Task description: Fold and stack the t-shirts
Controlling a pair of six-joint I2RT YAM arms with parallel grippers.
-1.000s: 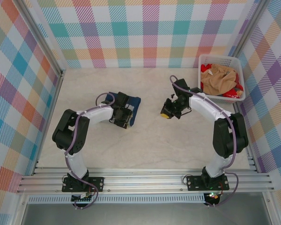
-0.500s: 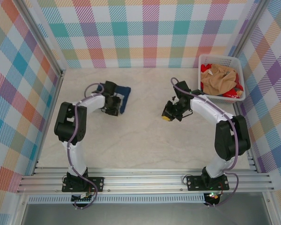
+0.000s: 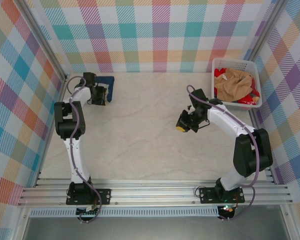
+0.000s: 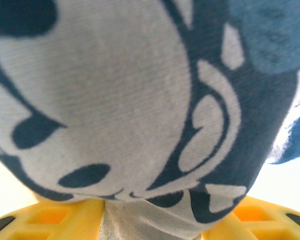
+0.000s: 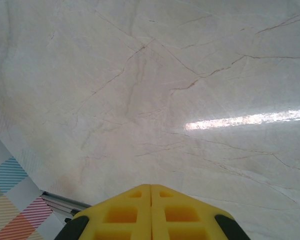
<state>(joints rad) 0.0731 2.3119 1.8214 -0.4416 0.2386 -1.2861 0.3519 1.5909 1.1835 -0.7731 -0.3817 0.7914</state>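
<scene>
Navy t-shirt [image 4: 115, 100] pinched in half-spread left gripper [image 4: 151, 222] — far left of basket [image 3: 214, 63], mostly hidden under wrist. Right gripper [image 5: 150, 192] pressed together, empty — near basket's left.

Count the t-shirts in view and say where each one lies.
3: the navy t-shirt far left, held in the left gripper; the tan t-shirt and the red t-shirt in the white basket. More may lie hidden underneath.

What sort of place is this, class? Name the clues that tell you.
Probably a robot test cell: plaid walls box in a marble-look table, a left arm and right arm are bolted to a metal rail, and a basket holds t-shirts.
</scene>
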